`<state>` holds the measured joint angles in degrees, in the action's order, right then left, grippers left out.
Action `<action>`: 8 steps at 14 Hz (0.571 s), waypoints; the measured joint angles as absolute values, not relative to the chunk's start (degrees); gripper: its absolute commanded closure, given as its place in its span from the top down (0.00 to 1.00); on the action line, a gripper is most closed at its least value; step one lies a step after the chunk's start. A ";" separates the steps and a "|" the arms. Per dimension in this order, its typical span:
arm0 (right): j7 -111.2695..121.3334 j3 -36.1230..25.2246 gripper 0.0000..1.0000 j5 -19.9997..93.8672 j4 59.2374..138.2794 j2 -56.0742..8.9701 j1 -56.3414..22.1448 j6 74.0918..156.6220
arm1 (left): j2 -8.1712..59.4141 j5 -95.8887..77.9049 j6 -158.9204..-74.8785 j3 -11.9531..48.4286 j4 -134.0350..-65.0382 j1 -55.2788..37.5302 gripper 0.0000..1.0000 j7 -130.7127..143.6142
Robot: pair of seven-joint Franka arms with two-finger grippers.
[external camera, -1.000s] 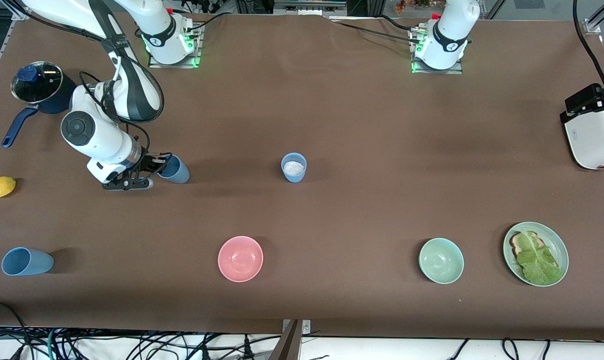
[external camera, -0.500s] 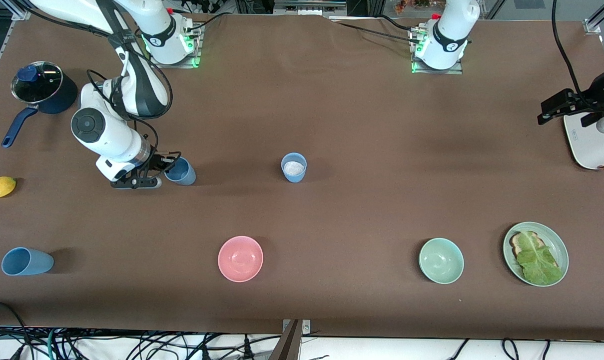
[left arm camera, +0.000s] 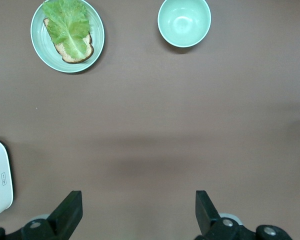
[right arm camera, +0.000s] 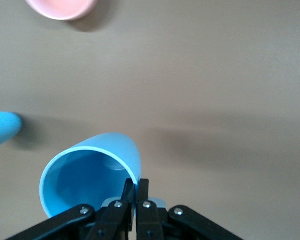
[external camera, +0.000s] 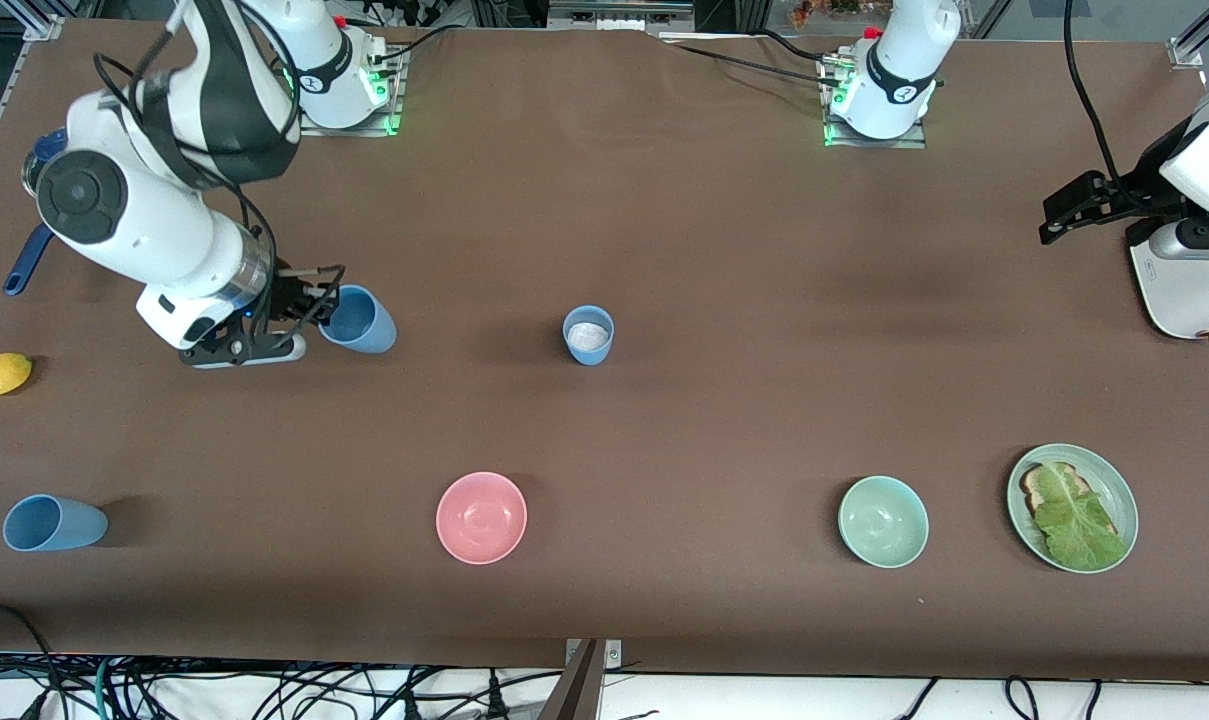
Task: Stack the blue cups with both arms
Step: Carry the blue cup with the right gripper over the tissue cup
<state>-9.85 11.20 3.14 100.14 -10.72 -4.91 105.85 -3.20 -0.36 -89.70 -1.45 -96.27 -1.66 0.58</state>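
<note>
My right gripper (external camera: 316, 309) is shut on the rim of a light-blue cup (external camera: 359, 320), held tilted above the table toward the right arm's end; the right wrist view shows its fingers (right arm camera: 136, 189) pinching the cup's wall (right arm camera: 90, 175). A second blue cup (external camera: 588, 335) with a whitish inside bottom stands upright mid-table. A third blue cup (external camera: 52, 523) lies on its side near the front edge; it is out of the right wrist view (right arm camera: 2, 129). My left gripper (external camera: 1064, 210) hangs open and empty beside the toaster; its fingers (left arm camera: 67, 212) are wide apart over bare table.
A pink bowl (external camera: 481, 517), a green bowl (external camera: 883, 521) and a green plate (external camera: 1114, 480) with toast and lettuce sit along the front. A white toaster (external camera: 1189, 290) is at the left arm's end. A dark-blue lidded saucepan handle (external camera: 26, 262) and a lemon (external camera: 0, 374) lie near the right arm.
My right gripper has lifted the cup off the table and the right arm has risen. My left gripper has come further into view near the toaster.
</note>
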 measured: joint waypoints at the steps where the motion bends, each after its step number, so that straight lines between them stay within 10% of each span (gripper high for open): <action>1: -11.64 12.58 0.00 3.25 99.22 -10.77 -4.95 105.22 | -3.19 -0.36 -89.24 -1.45 -96.27 -1.66 1.00 0.59; 8: -33.48 18.45 0.00 2.34 94.97 -13.71 -14.70 105.44 | -3.20 -0.36 -88.73 -1.47 -96.27 -1.65 1.00 0.62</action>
<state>-33.48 18.45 2.34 94.97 -13.71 -14.70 105.44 -3.20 -0.36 -88.73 -1.47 -96.27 -1.65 0.62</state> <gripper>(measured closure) 0.960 0.000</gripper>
